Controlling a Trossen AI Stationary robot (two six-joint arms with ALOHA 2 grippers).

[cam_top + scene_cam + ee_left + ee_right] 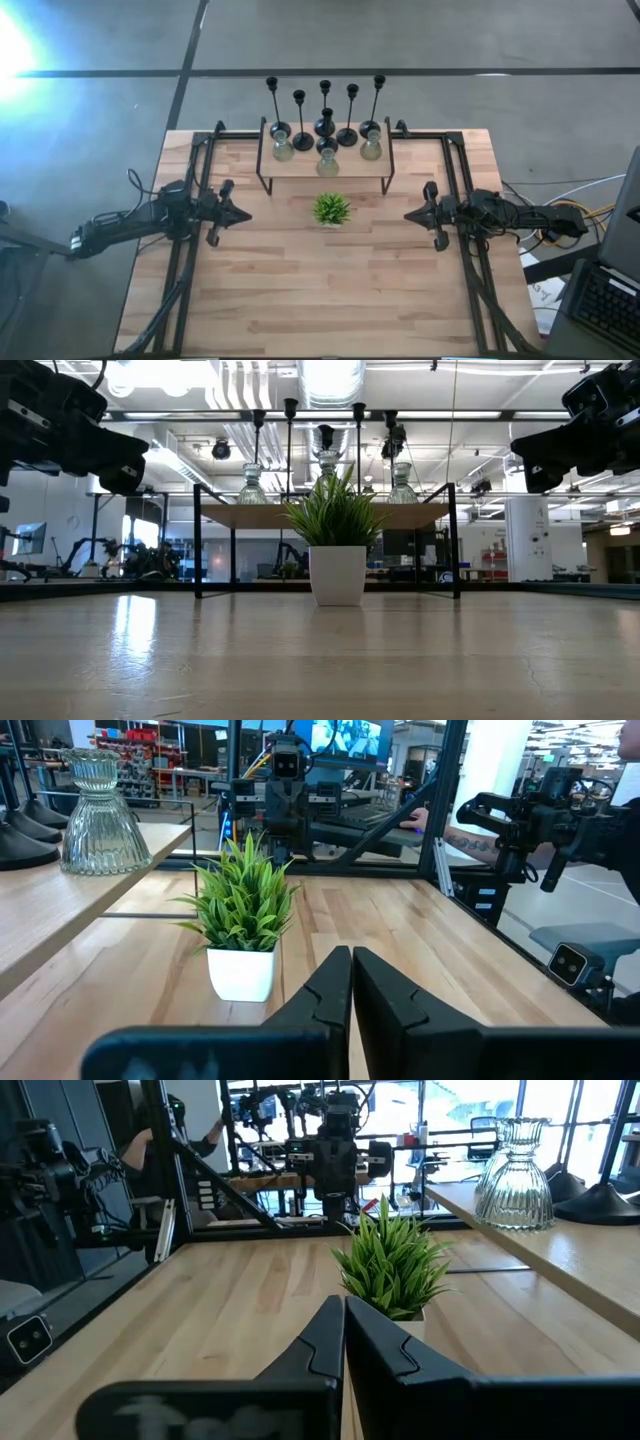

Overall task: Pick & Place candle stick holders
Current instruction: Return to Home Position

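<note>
Left gripper (243, 213) and right gripper (410, 215) hang empty, fingers together, either side of the plant (331, 209); with the candle holders (325, 126) all on the shelf (300, 166) behind the plant, I'd draw each arm straight back away from it.

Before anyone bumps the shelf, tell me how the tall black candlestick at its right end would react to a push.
The tall black candlestick would probably tip easily: long slim stem, small round base. It looks rigid, likely metal, so stiff. Falling forward, it might hit the glass holder just in front of it on the shelf.
</note>
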